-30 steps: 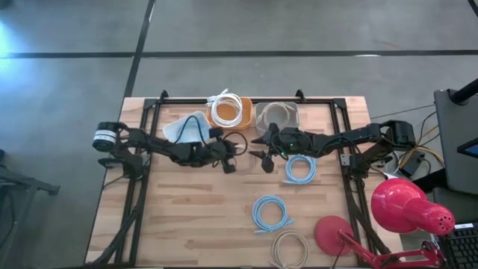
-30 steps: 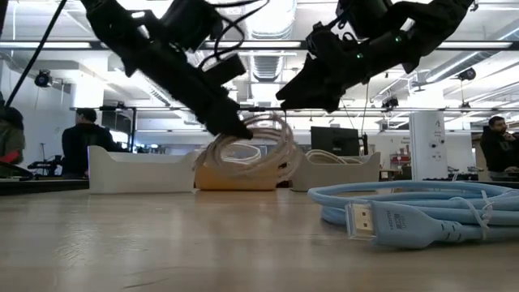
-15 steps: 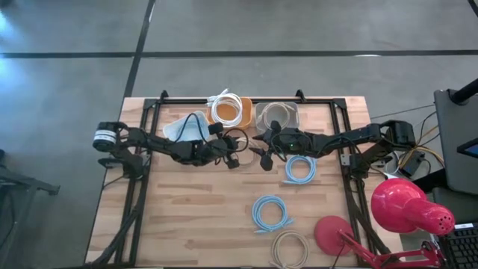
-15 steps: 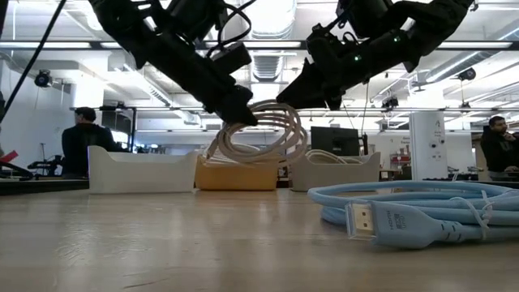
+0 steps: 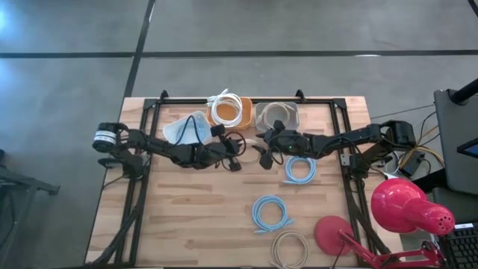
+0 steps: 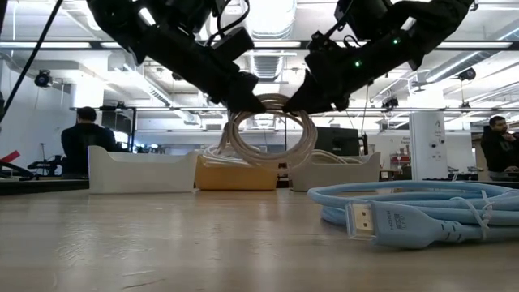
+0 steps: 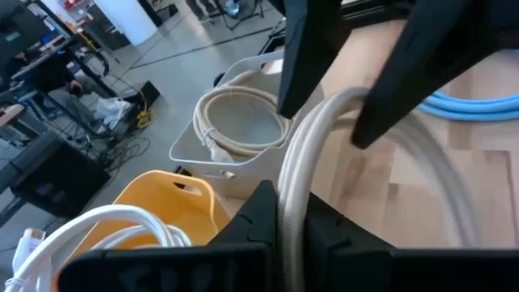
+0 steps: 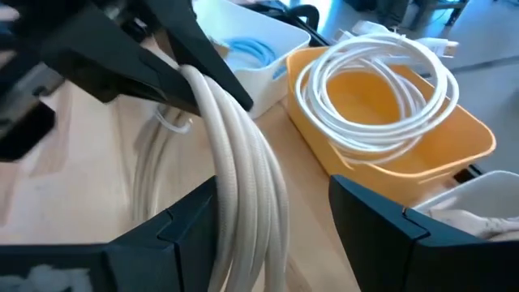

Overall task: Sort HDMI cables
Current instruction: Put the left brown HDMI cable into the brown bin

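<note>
Two hands, one beige cable (image 6: 268,134)

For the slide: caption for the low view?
Left pincer passes a beige coil to the open right pincer above the table.

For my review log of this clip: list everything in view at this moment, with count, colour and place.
Beige cable coil: one, held up in the air between the two grippers.
Blue cable coils: two on the table by the right arm, one in the white bin.
Second beige coil: one, at the table's near edge.
White bin: one, back left.
Orange bin: one, back centre, holding a white cable coil.
Clear bin: one, back right, holding a beige coil.
Red lamp: one, right of the table.
People: two, in the room behind.
Left gripper: shut on the held coil.
Right gripper: open around the same coil.
</note>
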Controlling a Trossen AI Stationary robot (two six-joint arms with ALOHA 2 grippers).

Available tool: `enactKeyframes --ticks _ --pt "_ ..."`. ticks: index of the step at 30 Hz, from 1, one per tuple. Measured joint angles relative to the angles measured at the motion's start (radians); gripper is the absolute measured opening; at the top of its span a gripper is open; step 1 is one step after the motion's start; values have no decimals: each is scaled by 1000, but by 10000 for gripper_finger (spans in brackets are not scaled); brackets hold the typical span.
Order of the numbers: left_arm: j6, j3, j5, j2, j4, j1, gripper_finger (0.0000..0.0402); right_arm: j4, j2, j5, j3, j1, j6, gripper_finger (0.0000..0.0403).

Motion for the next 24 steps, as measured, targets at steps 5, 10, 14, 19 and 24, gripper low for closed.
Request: enactKeyframes --ticks 5,10,14,19,24 --pt "-1 0 6 0 1 -5 21 -17 0 6 1 0 -17 209" --pt "-1 0 44 0 12 -5 21 -24 0 8 0 0 -21 163" --pt "8 -1 107 0 51 -8 21 -33 0 -7 -2 0 -25 109" --pt "8 -1 112 0 56 -8 21 -32 0 -30 -2 0 -27 44" --pt "2 -1 116 -2 41 -7 21 -31 1 -34 -2 0 -19 31"
